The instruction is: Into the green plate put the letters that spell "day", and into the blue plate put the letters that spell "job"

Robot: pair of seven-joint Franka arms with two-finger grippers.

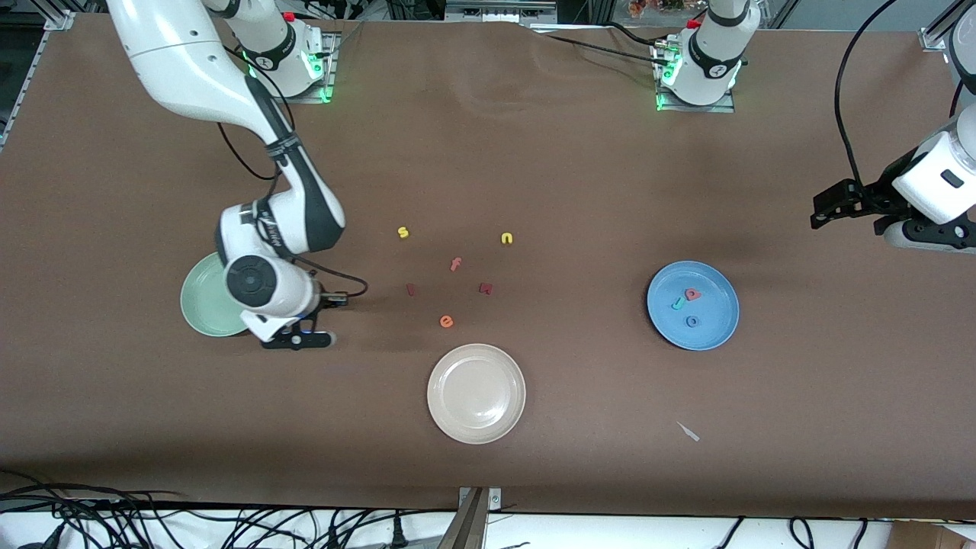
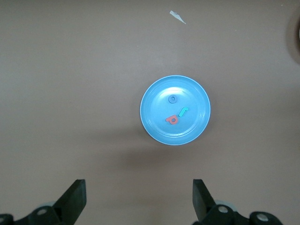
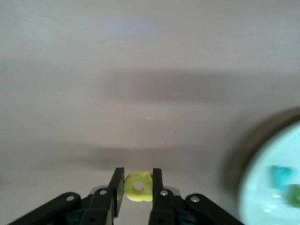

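Here we see the yellow a [image 3: 138, 186] pinched between the right gripper's [image 3: 138, 187] fingers, just beside the green plate [image 1: 200, 309], which already holds a teal letter [image 3: 281, 176] and a dark green letter [image 3: 295, 194]. The blue plate [image 1: 717, 324] holds j, o and b. The left gripper [image 2: 139, 197] waits fully open above the table.

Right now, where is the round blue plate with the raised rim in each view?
Front view: blue plate toward the left arm's end of the table, three letters in it.
Left wrist view: centre of the picture.
Right wrist view: not in it; the right gripper holds a yellow letter near the pale mint-green plate.
Shared landmark: white scrap on the table, front and left wrist views.
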